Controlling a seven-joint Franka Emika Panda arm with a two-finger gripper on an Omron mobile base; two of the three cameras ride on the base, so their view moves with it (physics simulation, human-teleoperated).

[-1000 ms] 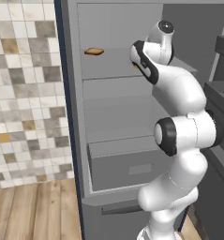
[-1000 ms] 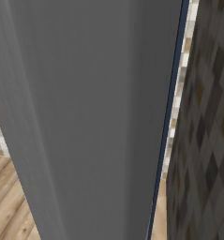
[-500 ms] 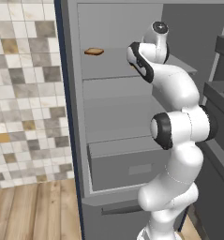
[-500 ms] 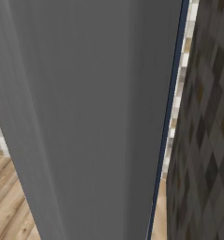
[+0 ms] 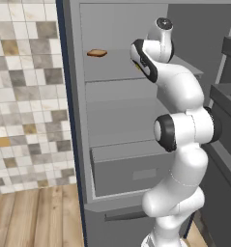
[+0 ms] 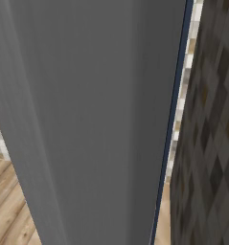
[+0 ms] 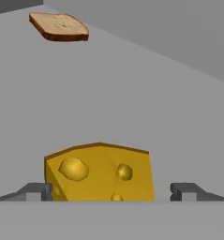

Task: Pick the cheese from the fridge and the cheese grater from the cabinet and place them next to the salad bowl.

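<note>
The cheese (image 7: 99,171), a yellow-orange wedge with holes, sits on a grey shelf of the fridge (image 7: 155,103), close in front of the hand camera. My gripper (image 7: 111,192) is open, with the cheese between its two fingertips. The left fingertip (image 7: 36,191) is close to the wedge's side. The right fingertip (image 7: 186,190) stands a little apart from it. In the left base view the arm reaches into the upper shelf of the open fridge (image 5: 122,173) and hides the cheese. The cheese grater and the salad bowl are out of view.
A flat brown bread slice (image 7: 59,26) lies further back on the same shelf, also seen as the bread slice (image 5: 96,53) at the shelf's left. Below are a second shelf and a grey drawer (image 5: 131,169). The open fridge door (image 6: 87,119) with its navy edge (image 6: 171,124) blocks the right base view.
The arm has leaned slightly further into the fridge's upper shelf. The gripper has stayed open.
</note>
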